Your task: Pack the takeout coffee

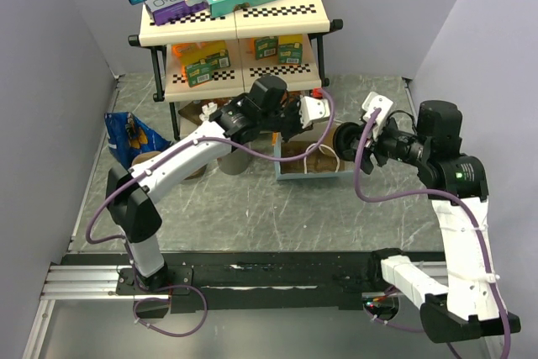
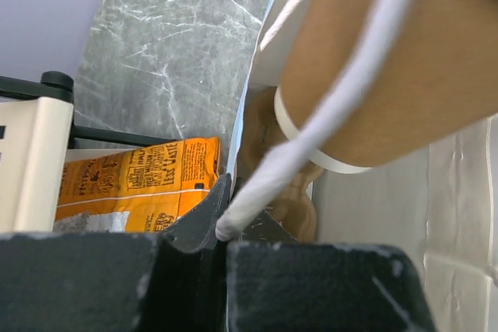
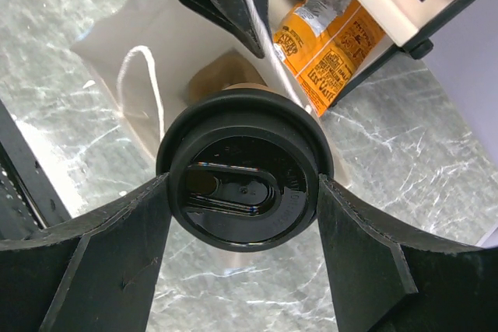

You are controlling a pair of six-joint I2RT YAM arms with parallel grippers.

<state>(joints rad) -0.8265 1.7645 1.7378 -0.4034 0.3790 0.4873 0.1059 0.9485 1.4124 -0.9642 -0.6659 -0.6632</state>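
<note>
Now my right claw (image 3: 243, 184) clamps the takeout coffee (image 3: 243, 153), my left claw (image 2: 226, 223) pinches the bag handle (image 2: 311, 134); a slipped handle could shut the bag (image 3: 179, 36).

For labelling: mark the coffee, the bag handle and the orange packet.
coffee (image 3: 241, 192): right wrist view, centre of black lid.
bag handle (image 2: 342, 91): left wrist view, mid white cord.
orange packet (image 2: 140, 180): left wrist view, printed face.
</note>
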